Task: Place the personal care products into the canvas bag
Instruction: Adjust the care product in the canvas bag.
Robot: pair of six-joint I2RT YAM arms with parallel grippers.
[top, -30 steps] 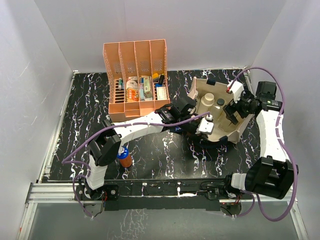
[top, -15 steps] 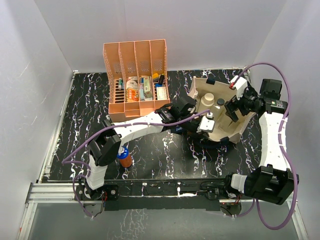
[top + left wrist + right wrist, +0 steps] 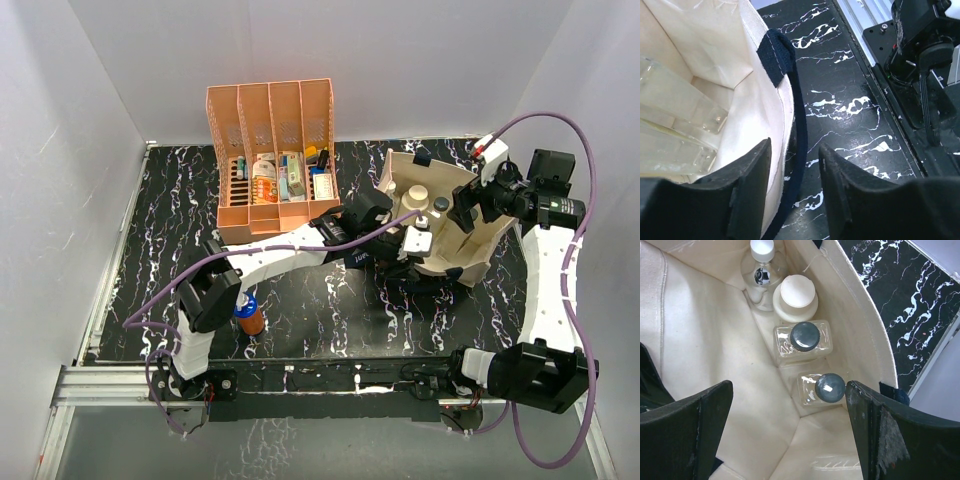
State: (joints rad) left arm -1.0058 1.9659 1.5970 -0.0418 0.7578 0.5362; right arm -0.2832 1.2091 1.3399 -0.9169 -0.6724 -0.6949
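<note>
"On the black marbled table [image 3: 170, 220], where did things stand?" the desk asked.

"The canvas bag [image 3: 485, 245] sat open at the right, well apart from the orange file rack [image 3: 272, 110]. Four bottles stood inside: the white-topped round bottle [image 3: 761, 272], the white cylinder [image 3: 797, 297], the clear square dark-capped bottle [image 3: 803, 337] and the clear grey-capped bottle [image 3: 822, 387]. The orange-brown blue-capped bottle [image 3: 249, 317] stood by the left arm's base."

"And the grippers?"

"The right gripper [image 3: 787, 390] hung over the bag's mouth, spread wide, holding nothing. The left gripper [image 3: 794, 150] sat part-open astride the rim and navy strap [image 3: 777, 55], a gap beside one finger, so no firm pinch showed."

"The next step?"

"Probably fetching the orange-brown bottle. The left jaws would need to widen and lift straight off the strap so the bag did not drag, then take the bottle around its body, below the cap, and lower it upright onto the bare canvas beside the others."
</note>
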